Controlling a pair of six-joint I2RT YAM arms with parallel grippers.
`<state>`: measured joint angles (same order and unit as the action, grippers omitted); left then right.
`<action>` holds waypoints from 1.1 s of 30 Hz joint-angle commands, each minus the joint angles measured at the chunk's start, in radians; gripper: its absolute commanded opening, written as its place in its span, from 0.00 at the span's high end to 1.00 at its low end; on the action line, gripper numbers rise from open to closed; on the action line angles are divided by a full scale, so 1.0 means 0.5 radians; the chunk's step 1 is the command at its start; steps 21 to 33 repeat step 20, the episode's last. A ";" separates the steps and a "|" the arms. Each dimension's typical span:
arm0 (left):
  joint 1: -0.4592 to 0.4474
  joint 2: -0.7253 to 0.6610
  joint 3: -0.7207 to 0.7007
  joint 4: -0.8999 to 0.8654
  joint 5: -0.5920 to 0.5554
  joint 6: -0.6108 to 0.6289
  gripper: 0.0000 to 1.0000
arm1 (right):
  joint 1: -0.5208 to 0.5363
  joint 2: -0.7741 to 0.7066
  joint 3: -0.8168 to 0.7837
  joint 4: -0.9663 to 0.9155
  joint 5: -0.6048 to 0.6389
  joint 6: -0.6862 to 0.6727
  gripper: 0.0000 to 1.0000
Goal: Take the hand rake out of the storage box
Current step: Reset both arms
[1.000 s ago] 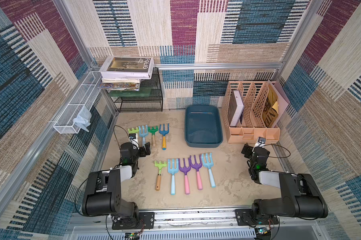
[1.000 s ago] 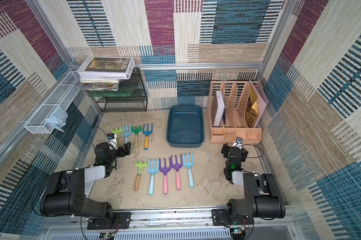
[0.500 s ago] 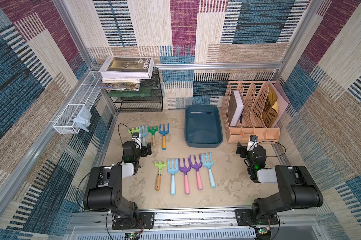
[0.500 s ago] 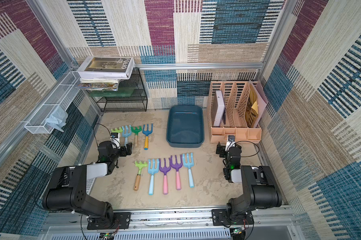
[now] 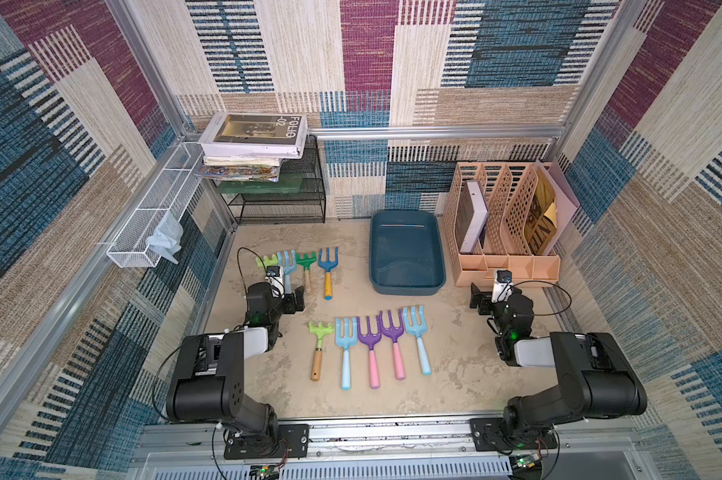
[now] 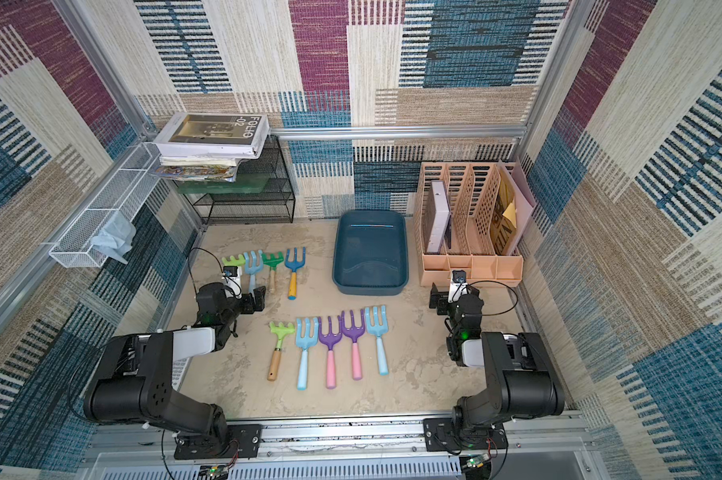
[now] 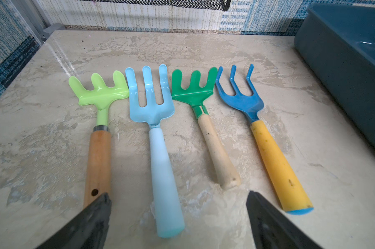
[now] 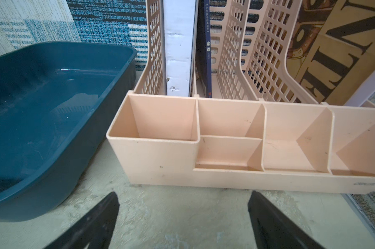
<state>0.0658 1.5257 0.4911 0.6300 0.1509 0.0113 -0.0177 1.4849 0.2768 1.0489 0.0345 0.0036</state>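
Note:
The storage box (image 5: 407, 214) (image 6: 369, 216), a dark teal tray, stands at the back centre with nothing showing inside it. Several hand rakes lie outside it on the table. A far row runs from a lime one (image 7: 99, 92) to a blue one with a yellow handle (image 5: 328, 270). A nearer row (image 5: 371, 345) lies in the middle. My left gripper (image 5: 282, 293) (image 7: 178, 195) hangs open over the handle ends of the far row, holding nothing. My right gripper (image 5: 494, 297) (image 8: 184, 195) is open and empty, low over the table beside the box (image 8: 42, 120).
A peach file organizer (image 5: 504, 232) (image 8: 225, 151) with books stands right of the box, just ahead of my right gripper. A black mesh shelf (image 5: 284, 199) with stacked books fills the back left. A white wire basket (image 5: 151, 224) hangs on the left wall.
The right wrist has shifted a little toward the box, the left one barely moving. Both grippers stay open and empty. No rake has moved.

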 commanded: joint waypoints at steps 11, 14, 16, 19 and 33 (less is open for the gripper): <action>0.000 -0.002 0.006 0.029 -0.013 0.011 0.01 | -0.005 -0.002 0.012 0.053 -0.034 -0.008 0.04; 0.000 -0.004 0.006 0.027 -0.013 0.011 0.01 | -0.008 0.002 0.019 0.050 -0.034 -0.008 0.04; 0.000 -0.003 0.006 0.026 -0.013 0.011 0.01 | -0.020 0.013 0.030 0.035 -0.061 -0.002 0.04; 0.001 -0.007 0.004 0.028 -0.013 0.012 0.01 | -0.026 -0.002 0.016 0.052 -0.072 -0.001 0.04; 0.000 -0.005 0.003 0.029 -0.013 0.011 0.01 | -0.026 -0.004 0.014 0.053 -0.069 0.000 0.04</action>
